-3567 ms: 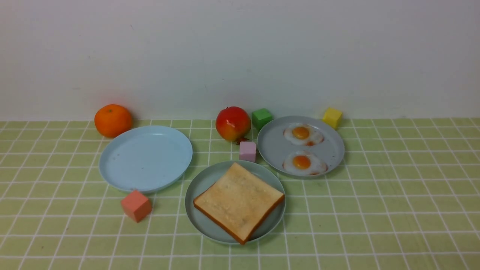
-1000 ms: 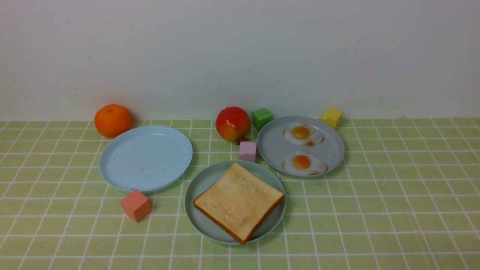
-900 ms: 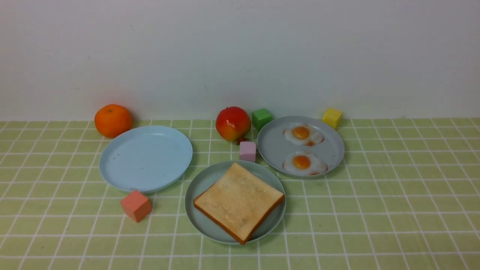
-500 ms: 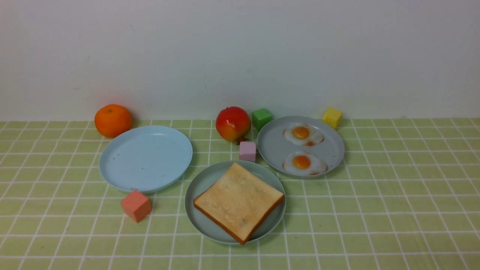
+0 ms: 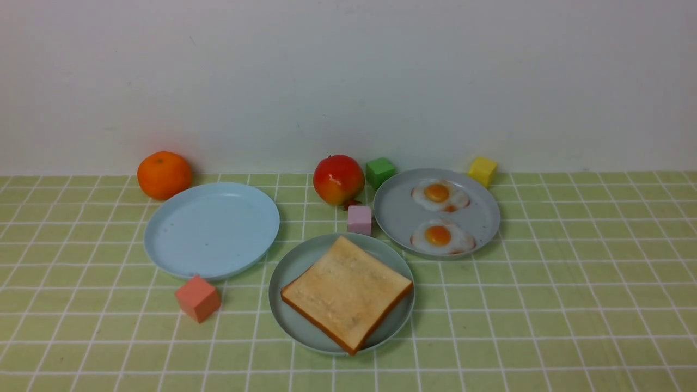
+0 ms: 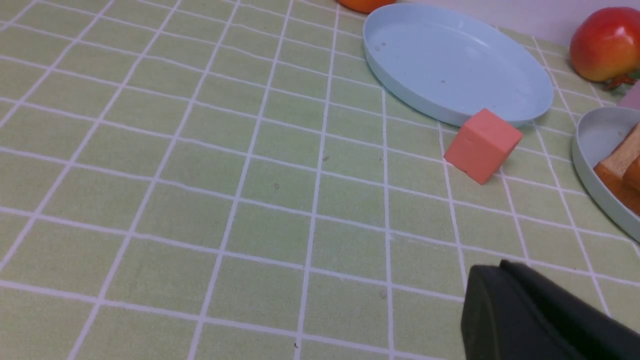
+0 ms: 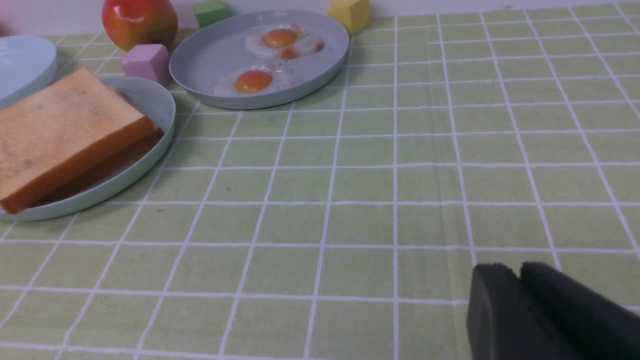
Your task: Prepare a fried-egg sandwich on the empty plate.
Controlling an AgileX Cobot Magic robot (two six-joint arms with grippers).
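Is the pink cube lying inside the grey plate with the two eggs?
No, in the front view the pink cube sits on the tablecloth, outside the rim of the grey plate.

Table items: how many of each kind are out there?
Plates: 3
Fried eggs: 2 visible
Sandwich: 1
Cubes: 4
Fruits: 2
Total: 12
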